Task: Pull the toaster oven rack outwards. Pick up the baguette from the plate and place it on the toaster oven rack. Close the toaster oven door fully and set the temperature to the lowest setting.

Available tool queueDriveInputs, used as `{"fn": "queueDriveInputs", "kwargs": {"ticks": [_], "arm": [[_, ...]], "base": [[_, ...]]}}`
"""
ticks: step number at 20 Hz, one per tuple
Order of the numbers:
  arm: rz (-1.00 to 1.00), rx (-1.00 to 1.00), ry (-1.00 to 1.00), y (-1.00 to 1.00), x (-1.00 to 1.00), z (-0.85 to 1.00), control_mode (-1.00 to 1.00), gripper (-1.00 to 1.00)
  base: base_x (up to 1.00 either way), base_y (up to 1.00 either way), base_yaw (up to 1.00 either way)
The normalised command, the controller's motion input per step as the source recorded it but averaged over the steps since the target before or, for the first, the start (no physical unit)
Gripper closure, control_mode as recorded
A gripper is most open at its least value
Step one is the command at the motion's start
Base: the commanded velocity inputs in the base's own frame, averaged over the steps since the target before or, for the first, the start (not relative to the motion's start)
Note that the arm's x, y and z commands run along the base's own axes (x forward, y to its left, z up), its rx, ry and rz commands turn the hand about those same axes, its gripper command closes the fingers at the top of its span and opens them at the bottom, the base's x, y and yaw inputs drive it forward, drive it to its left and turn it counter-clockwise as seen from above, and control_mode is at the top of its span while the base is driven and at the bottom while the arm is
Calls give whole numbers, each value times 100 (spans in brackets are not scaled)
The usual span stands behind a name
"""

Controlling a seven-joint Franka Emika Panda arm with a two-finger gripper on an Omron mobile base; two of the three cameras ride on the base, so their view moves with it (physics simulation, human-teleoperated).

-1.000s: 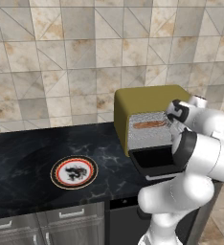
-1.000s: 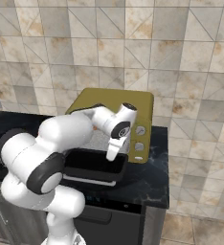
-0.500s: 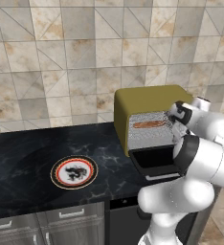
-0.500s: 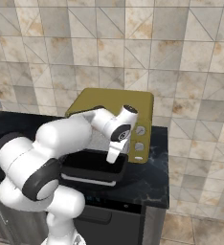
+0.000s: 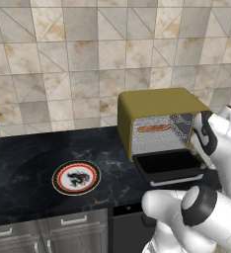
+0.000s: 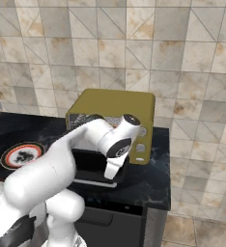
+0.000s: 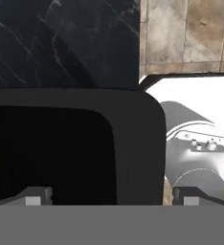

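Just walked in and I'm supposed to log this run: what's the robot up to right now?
The baguette already lies inside the toaster oven, and the plate on the counter is bare. The toaster oven door hangs open, flat out in front. The gripper points down over the door's edge, fingers apart, holding nothing. Closing the door and setting the temperature are not yet done.

Black counter (image 5: 19, 163) (marbled) bears plate (image 5: 76, 178), toaster oven (image 5: 154, 106).
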Motion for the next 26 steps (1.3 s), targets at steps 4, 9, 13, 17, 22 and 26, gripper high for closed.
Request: {"fn": "queueDriveInputs", "kwargs": {"ticks": [4,9,13,17,22,26], "arm": [[6,-2,-20,-23,-56,0,-100,-100],[12,-1,-26,-32,-24,-3,-100,-100],[18,0,-30,-28,0,-21,-100,-100],[19,0,-24,-9,7,-31,-100,-100],[16,0,-17,0,30,-25,-100,-100],[11,0,-13,0,47,-7,-100,-100]], "base": [[0,0,0],[0,0,0],[0,0,0],[0,0,0],[0,0,0],[0,0,0]]}}
